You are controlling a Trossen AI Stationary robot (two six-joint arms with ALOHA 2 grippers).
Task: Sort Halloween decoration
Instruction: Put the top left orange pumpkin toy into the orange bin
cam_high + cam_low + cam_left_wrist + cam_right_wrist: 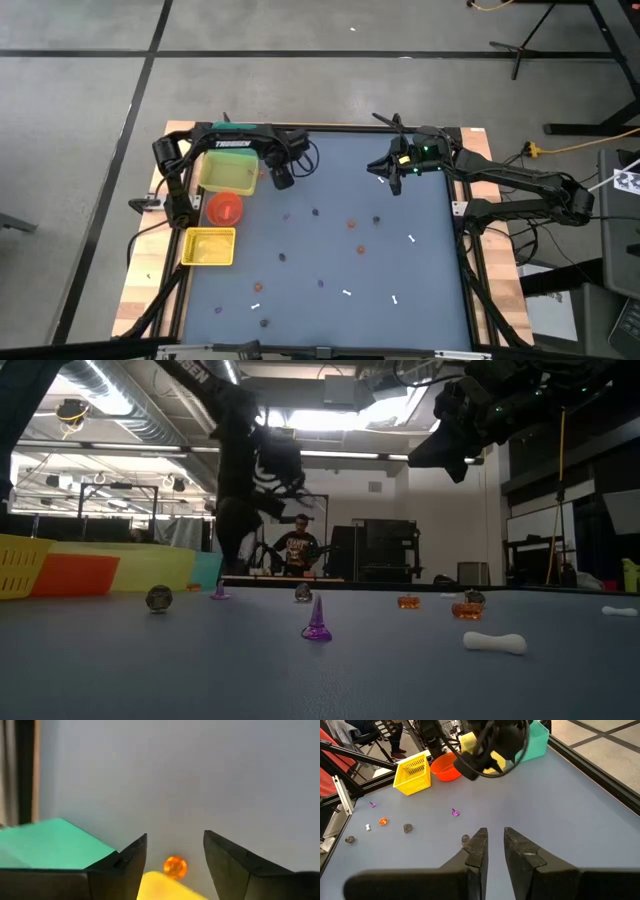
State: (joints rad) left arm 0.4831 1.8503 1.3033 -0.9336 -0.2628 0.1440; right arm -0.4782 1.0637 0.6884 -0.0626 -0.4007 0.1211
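High view showed the left gripper (281, 177) hanging near the table's far left corner, just beside the pale yellow tray (228, 173) and above the blue table (330, 250). Its fingers (131, 857) stood apart with nothing between them; in the left wrist view an orange pumpkin (175, 867) lay on the table in the gap, next to a yellow edge and a teal bin (55, 845). The right gripper (393, 180) hovered near the far edge toward the right side, raised off the surface, its fingers (479, 851) drawn nearly together and holding nothing.

The decorations were scattered over the middle and near part of the table, most of them well apart from both grippers: orange pieces (352, 223), dark round ones (314, 211) and white bones (411, 238). From table height a purple cone (317, 622) stood upright in front, with a white bone (495, 643) to one side and an orange piece (466, 610) behind it. A red bowl (224, 207) and a yellow basket (209, 246) sat along the left edge. A person (296, 547) sat in the room beyond the table.
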